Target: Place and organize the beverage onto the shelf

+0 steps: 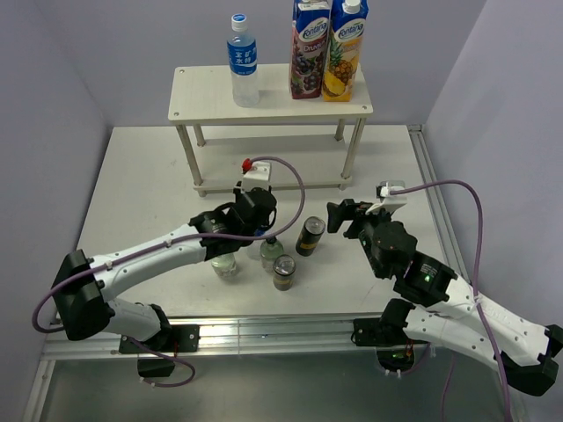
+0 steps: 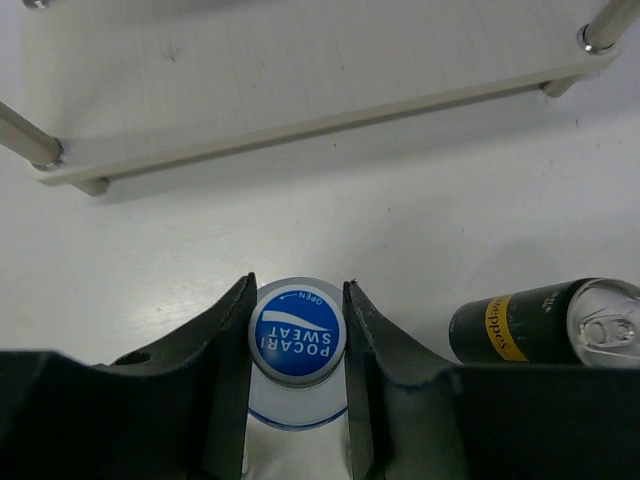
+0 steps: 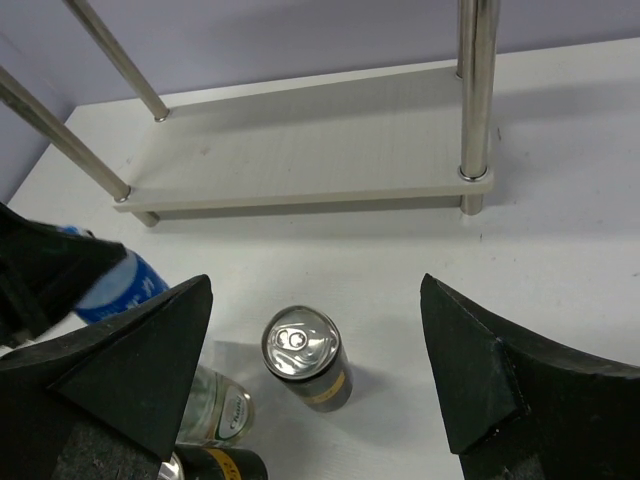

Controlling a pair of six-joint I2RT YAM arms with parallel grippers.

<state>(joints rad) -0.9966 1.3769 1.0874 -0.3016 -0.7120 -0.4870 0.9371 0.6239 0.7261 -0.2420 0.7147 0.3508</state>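
My left gripper (image 1: 253,214) is shut on the blue cap of a clear water bottle (image 2: 297,330), its fingers (image 2: 232,340) pressing both sides; the gripper hides this bottle from above. A second water bottle (image 1: 244,61) stands on the top board of the cream shelf (image 1: 211,101). My right gripper (image 1: 339,216) is open and empty above a dark can (image 3: 305,358). That can (image 1: 310,236) stands in front of the shelf. A second can (image 1: 283,272) and two green-capped bottles (image 1: 271,251) (image 1: 225,264) stand nearby.
Two tall juice cartons (image 1: 327,48) stand on the right of the top board. The shelf's lower board (image 2: 300,90) lies bare just beyond the left gripper. Thin metal legs (image 3: 478,90) stand at the corners. Walls close in on three sides of the table.
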